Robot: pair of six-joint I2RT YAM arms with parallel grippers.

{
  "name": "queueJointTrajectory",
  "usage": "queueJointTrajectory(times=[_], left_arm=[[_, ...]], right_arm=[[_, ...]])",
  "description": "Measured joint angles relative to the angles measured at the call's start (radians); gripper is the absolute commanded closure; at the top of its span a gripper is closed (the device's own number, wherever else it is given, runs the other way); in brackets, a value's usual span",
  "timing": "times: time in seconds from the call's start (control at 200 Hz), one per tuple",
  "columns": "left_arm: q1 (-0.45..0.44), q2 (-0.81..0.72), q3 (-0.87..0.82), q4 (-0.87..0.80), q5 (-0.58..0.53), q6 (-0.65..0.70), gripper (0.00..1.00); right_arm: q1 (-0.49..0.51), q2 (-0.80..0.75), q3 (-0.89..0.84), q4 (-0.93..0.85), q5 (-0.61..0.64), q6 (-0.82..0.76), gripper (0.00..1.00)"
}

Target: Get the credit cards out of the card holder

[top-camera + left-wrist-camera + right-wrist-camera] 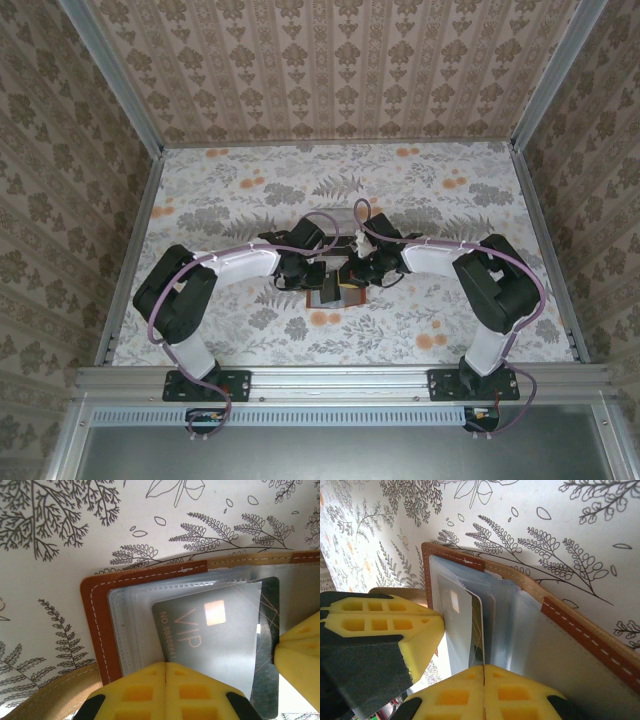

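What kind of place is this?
Probably a robot test booth: patterned walls in a metal frame, a flowery table, and a left arm and right arm bolted at its edge.

A tablecloth [420,190] covers the table: white, printed with grey ferns and leaves and small orange flowers. Close up, the ferns are fine dark line drawings on a pale ground. Near the middle of the cloth lies a small clear tray [338,216], partly hidden. Three walls [340,60] close in the back and both sides, papered in beige with rows of brown damask motifs. Metal posts [110,75] run up the two back corners. A metal rail [340,378] crosses the near edge, with a slotted strip [340,413] below it and a dark grey panel [340,455] lower still.
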Motion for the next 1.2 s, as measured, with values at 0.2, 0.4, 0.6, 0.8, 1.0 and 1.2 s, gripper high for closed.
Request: queueJointTrajectory(times=[0.2, 0.4, 0.6, 0.8, 1.0, 1.2], left_arm=[[0.000, 0.000, 0.000, 0.000, 0.000, 0.000, 0.99], [0.000, 0.000, 0.000, 0.000, 0.000, 0.000, 0.99], [0.000, 0.000, 0.000, 0.000, 0.000, 0.000, 0.99], [0.000, 0.000, 0.000, 0.000, 0.000, 0.000, 0.99], [0.000, 0.000, 0.000, 0.000, 0.000, 0.000, 0.99], [0.000, 0.002, 0.000, 0.000, 0.000, 0.000, 0.99]], right_arm=[[-0.005, 0.000, -0.002, 0.000, 0.001, -0.001, 1.00], [-0.026, -0.019, -0.012, -0.028, 0.011, -0.007, 1.00], [-0.043, -0.068, -0.012, -0.095, 0.050, -0.038, 1.00], [-0.047, -0.090, -0.012, -0.172, 0.095, -0.074, 1.00], [-0.048, -0.096, -0.012, -0.208, 0.127, -0.087, 1.00], [-0.048, -0.100, -0.010, -0.208, 0.131, -0.084, 1.00]])
